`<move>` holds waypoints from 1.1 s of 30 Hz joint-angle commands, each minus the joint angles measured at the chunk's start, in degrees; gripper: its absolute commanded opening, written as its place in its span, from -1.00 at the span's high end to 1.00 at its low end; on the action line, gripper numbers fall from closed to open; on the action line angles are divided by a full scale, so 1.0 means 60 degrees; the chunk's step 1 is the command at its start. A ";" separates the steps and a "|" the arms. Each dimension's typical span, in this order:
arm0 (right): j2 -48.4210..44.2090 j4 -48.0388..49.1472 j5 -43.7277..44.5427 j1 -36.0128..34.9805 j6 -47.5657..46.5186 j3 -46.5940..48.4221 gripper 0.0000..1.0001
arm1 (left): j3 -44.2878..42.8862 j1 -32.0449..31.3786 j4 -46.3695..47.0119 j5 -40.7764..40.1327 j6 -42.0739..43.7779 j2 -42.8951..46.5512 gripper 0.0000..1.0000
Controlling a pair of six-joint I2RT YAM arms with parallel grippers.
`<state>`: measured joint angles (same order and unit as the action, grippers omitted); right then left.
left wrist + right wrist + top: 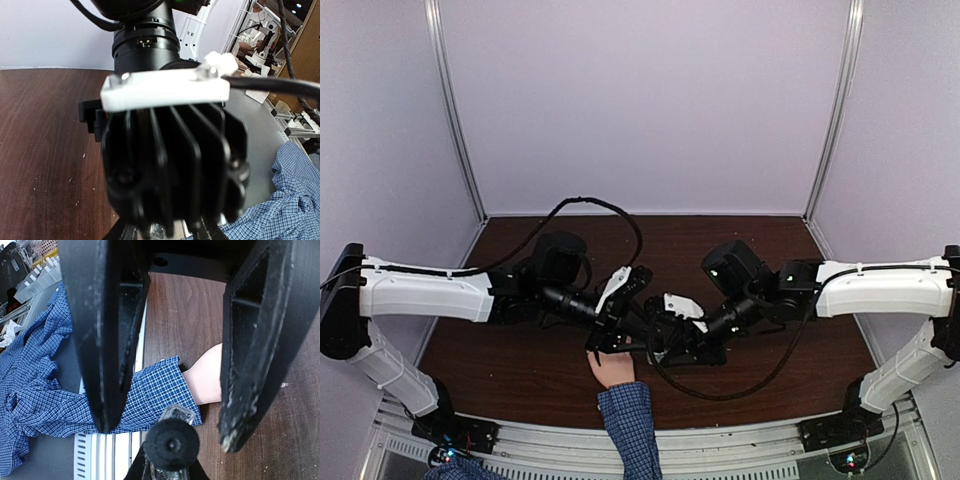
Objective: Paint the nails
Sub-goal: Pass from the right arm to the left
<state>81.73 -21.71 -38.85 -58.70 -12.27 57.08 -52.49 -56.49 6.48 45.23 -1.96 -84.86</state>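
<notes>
The hand [612, 368] reaches over the middle of the desk's [720, 240] near edge, with the checked cuff [628, 415] behind it. We take it that it lies there so both arms can reach the nails, which they now hide from us. The right gripper [169, 432] is clenched, with the polish bottle [171, 444] showing between its fingertips; we cannot tell whether it pinches it. The left gripper [603, 345] crowds against it, its fingers apart, though we cannot tell just how far open they are or whether they are moving. Room to retreat lies toward the far edge.

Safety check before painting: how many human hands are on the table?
1: the hand lies at the near edge, centre, blue checked cuff behind it; another could be hidden.
</notes>
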 commanded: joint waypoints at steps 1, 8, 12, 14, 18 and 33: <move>0.0030 -0.0046 0.0203 -0.0112 -0.0105 0.0330 0.90 | -0.0438 -0.0120 0.0576 0.0287 -0.0230 -0.0262 0.31; 0.0023 -0.0153 0.0271 -0.0120 -0.0216 0.0387 0.90 | -0.0538 -0.0141 0.0640 0.0291 -0.0304 -0.0402 0.45; -0.0027 -0.0175 0.0296 -0.0120 -0.0254 0.0404 0.89 | -0.0535 -0.0147 0.0564 0.0255 -0.0270 -0.0416 0.53; -0.0043 -0.0163 0.0308 -0.0120 -0.0257 0.0404 0.89 | -0.0539 -0.0150 0.0520 0.0250 -0.0261 -0.0440 0.53; -0.0055 -0.0135 0.0276 -0.0122 -0.0231 0.0404 0.89 | -0.0568 -0.0151 0.0498 0.0247 -0.0274 -0.0473 0.47; -0.1346 0.1831 0.0928 -0.0045 0.0468 -0.0692 -0.07 | -0.0681 -0.0134 0.0382 -0.0216 -0.0423 -0.0007 1.00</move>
<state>77.97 -18.41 -35.97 -59.00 -11.53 55.40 -54.98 -57.12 7.14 45.43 -3.46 -87.18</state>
